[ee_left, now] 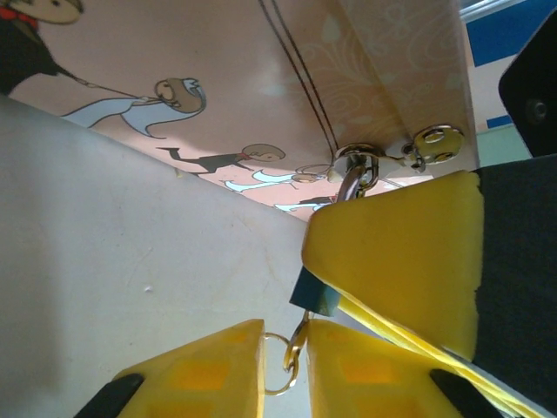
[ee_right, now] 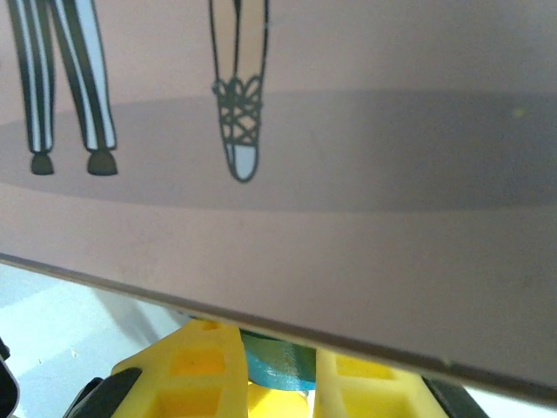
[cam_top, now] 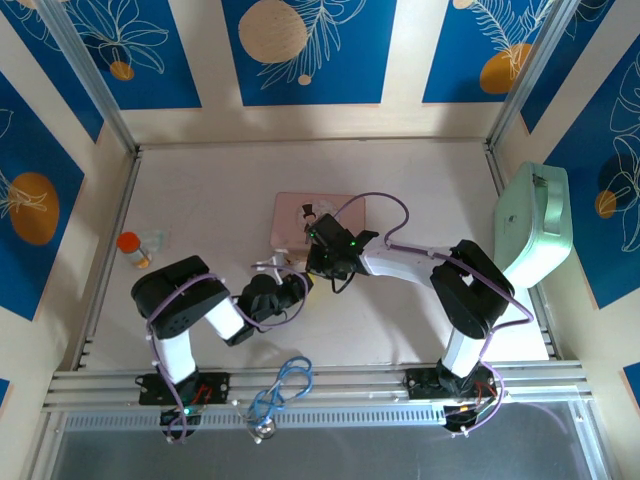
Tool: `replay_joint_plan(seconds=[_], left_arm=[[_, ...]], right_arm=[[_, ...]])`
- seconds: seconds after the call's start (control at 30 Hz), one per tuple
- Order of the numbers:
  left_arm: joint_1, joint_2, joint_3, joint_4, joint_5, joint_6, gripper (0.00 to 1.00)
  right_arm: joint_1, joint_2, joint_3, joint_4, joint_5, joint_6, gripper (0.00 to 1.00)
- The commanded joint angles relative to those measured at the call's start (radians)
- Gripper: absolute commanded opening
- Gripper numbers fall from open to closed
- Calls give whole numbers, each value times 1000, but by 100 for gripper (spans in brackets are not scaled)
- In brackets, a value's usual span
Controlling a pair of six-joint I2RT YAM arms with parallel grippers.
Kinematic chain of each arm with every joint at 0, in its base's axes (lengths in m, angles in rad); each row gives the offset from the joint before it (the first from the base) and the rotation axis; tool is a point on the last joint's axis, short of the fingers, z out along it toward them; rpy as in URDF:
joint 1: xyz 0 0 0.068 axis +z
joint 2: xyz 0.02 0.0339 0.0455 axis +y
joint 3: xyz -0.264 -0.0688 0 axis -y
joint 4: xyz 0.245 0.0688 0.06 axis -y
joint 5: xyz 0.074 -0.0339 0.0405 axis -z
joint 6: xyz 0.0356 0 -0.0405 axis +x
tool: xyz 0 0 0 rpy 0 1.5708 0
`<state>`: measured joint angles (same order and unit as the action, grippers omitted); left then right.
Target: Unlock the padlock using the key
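- The padlock (ee_left: 312, 294), a tiny teal body, hangs by its silvery shackle (ee_left: 352, 181) from the metal clasp (ee_left: 438, 142) on the near edge of the pink picture box (cam_top: 300, 215). The box lies around the middle of the table (cam_top: 200, 190).
- The right gripper (ee_right: 274, 348) is closed on the padlock body. From its wrist camera, teal shows between its two yellow fingers, tucked under the box's edge.
- The key (ee_left: 298, 341), brass-coloured with a small ring (ee_left: 277, 373) dangling from it, sits just below the padlock. It is pinched in the narrow gap of the left gripper (ee_left: 285, 341).
- The key's tip looks close to the padlock's underside. I cannot tell whether it has entered the keyhole, because the keyhole is hidden.
- To do this step well, I judge the right gripper should brace the body firmly without pulling on the shackle. The left gripper should line the key's blade up with the body's long axis and push straight in before any turn.
- The turn should come from a gentle roll of the left wrist. A skewed key could slip in the fingers or drag the light box across the table.
- Further out, all well apart from the work, are an orange-capped bottle (cam_top: 131, 248) toward the left edge, a mint-green case (cam_top: 535, 225) by the right edge and a blue looped cord (cam_top: 285, 385) at the near edge.
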<state>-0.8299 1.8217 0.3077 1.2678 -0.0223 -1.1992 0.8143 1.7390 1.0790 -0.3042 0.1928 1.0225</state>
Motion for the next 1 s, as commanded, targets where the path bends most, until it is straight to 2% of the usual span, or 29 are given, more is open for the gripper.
replay_joint_plan(seconds=[0.0, 0.43, 0.97], left_arm=[[19, 29, 21, 37, 7, 9, 17], [22, 27, 54, 3, 37, 23, 0], [11, -67, 123, -209, 32, 125, 3]], right_arm=[[6, 31, 6, -40, -81, 11, 7], [6, 55, 32, -83, -123, 59, 5], [12, 84, 53, -131, -158, 96, 3]])
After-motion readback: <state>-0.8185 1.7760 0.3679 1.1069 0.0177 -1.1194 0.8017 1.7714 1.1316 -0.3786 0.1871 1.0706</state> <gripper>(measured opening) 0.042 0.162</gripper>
